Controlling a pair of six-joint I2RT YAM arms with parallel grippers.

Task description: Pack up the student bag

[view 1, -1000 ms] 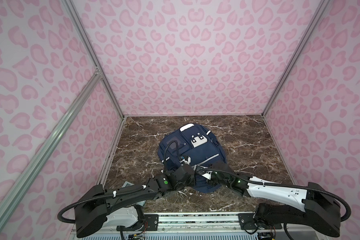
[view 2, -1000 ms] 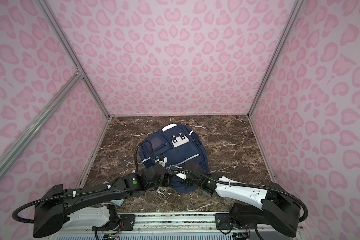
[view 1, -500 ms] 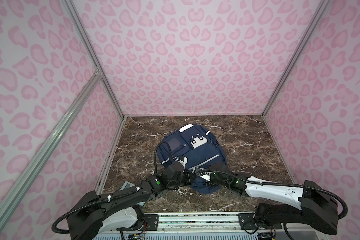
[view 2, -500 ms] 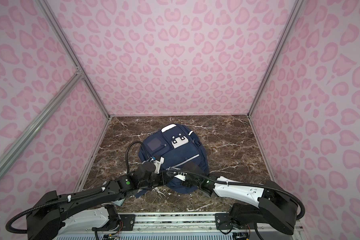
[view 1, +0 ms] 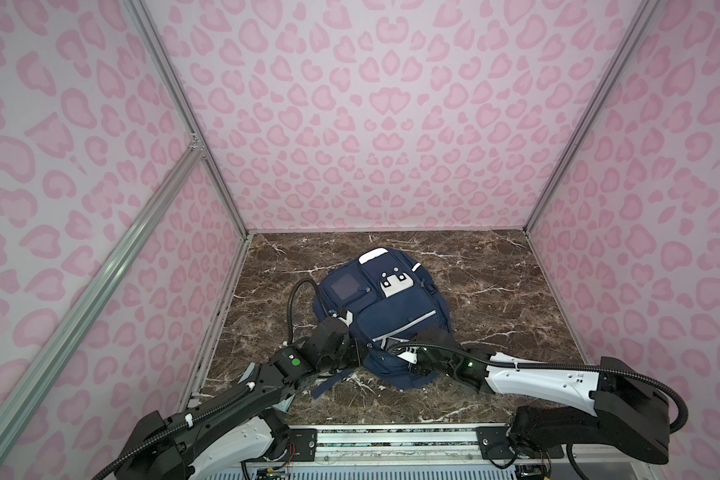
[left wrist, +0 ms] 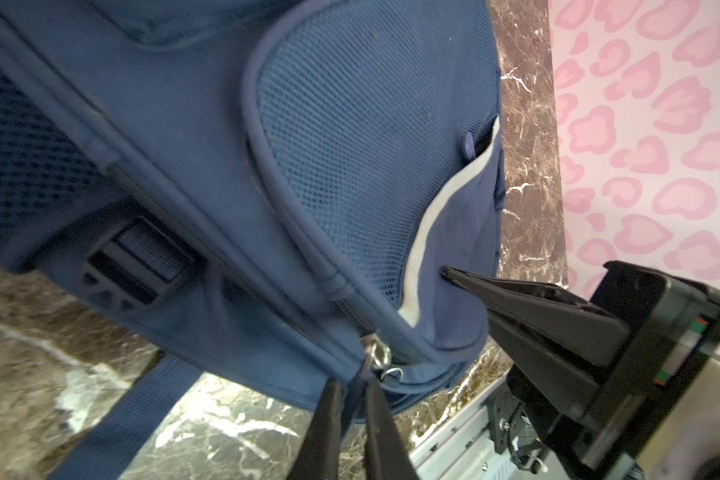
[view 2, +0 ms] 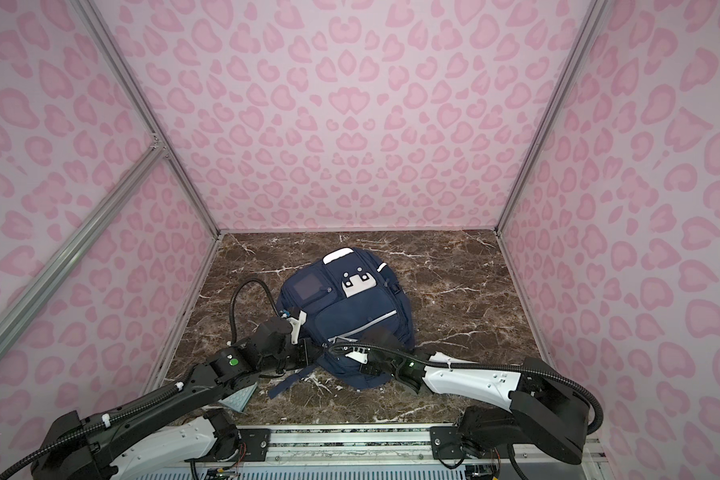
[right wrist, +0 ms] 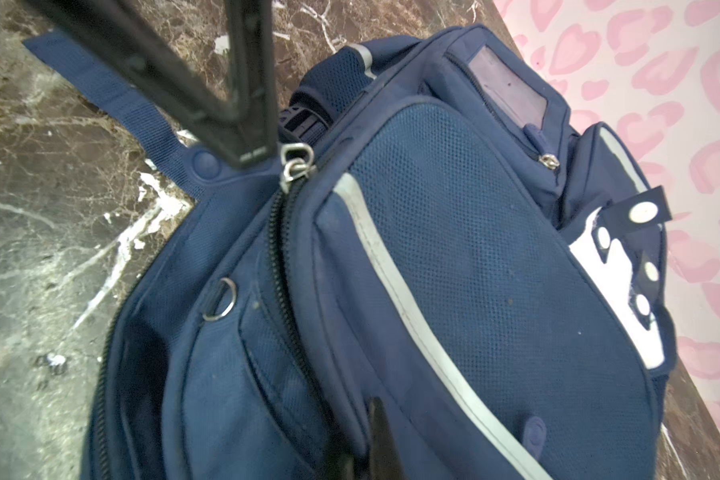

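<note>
directly against student bag (left wrist: 350, 124): left tool (left wrist: 355, 387) and right tool (left wrist: 447, 273)

Recognise the left arm (view 1: 225, 399) by its black tubular links, its white moulded base cover (view 1: 233, 440) and a round green marker (view 1: 295, 361) near the wrist. The right arm (view 1: 537, 378) has a white moulded forearm shell and a black block-shaped shoulder housing (view 1: 632, 415). On both, you see black corrugated cable conduit (view 1: 294, 299), white cable ties (view 1: 189, 419), white printed camera brackets (view 1: 347, 319) and black tapered fingers (left wrist: 537, 316).
</note>
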